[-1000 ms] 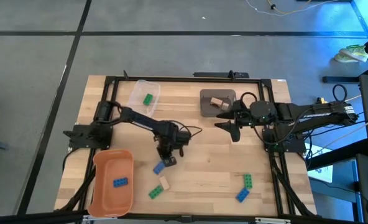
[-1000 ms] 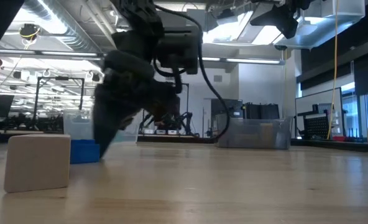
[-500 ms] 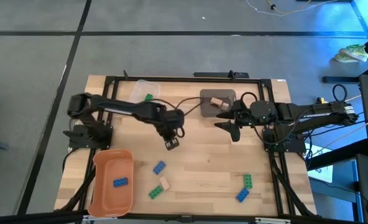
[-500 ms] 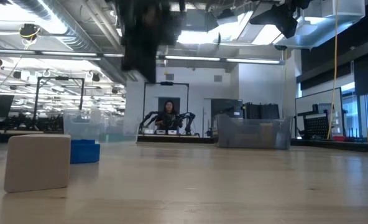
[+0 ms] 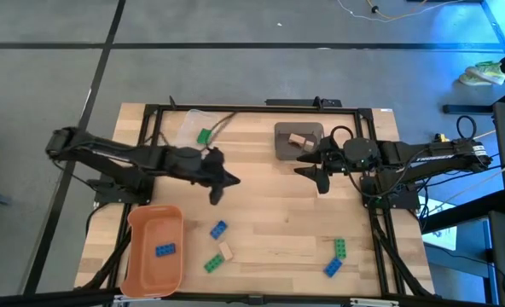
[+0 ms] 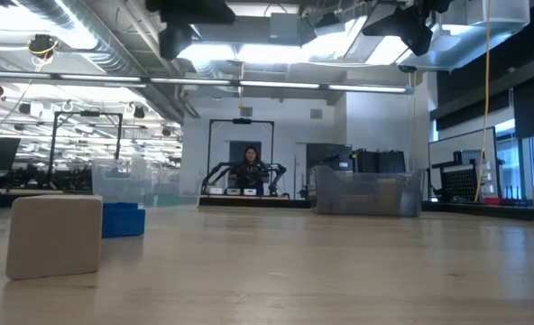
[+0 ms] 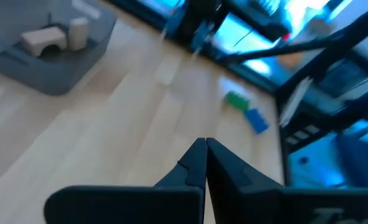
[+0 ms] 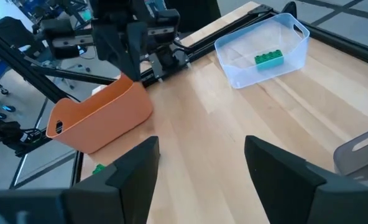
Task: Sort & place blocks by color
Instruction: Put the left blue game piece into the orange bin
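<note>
My left gripper [image 5: 219, 186] hangs shut and empty above the table's middle left, pointing nearly level; its closed fingers [image 7: 205, 163] show in the left wrist view. My right gripper [image 5: 317, 176] stands open and empty in the air near the grey bin. Loose on the table lie a blue block [image 5: 218, 228], a tan block [image 5: 225, 251] and a green block [image 5: 211, 264], plus a green block [image 5: 340, 248] and a blue block [image 5: 332, 267] at the near right. One blue block [image 5: 165, 250] lies in the orange bin, one green block [image 8: 268, 59] in the clear bin.
The orange bin [image 5: 148, 223] stands at the near left, the clear bin [image 5: 190, 126] at the far left, and the grey bin [image 5: 287, 149] with tan pieces [image 7: 42, 41] at the far middle. A black frame rails the table. A person shows far off in the low view.
My left gripper has risen from just beside the blue block on the table and moved a little toward the table's far edge. It has tipped from pointing down to nearly level and stayed shut. The blue block lies where it was.
</note>
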`<state>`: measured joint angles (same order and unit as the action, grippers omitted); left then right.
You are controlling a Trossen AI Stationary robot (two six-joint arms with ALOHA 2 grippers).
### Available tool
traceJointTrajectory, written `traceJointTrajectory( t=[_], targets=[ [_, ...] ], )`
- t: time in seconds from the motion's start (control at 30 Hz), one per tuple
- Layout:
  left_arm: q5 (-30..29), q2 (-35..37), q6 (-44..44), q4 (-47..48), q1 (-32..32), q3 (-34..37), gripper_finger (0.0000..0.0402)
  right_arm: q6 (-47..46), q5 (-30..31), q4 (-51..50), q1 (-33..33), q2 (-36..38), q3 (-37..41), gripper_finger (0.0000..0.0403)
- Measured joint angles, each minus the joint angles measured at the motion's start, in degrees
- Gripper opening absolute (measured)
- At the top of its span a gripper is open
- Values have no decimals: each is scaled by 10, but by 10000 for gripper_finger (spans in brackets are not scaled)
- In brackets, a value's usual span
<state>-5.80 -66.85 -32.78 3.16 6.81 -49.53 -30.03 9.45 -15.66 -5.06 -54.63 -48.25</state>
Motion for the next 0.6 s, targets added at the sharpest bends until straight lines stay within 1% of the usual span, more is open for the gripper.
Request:
traceJointTrajectory(
  t=[0.1, 0.2, 0.47, 0.6],
  targets=[
    [13, 39, -1, -59, 0, 48, 1, -14, 0, 3, 0, 0, 0, 237],
    [7, 63, 1, -71, 0, 69, 3, -16, 0, 20, 0, 0, 0, 237],
    [9, 69, 58, -69, -4, 71, 24, -16, 0, 98, 0, 0, 0, 237],
    [9, 69, 101, -69, -4, 71, 40, -9, 0, 108, 0, 0, 0, 237]
  ],
)
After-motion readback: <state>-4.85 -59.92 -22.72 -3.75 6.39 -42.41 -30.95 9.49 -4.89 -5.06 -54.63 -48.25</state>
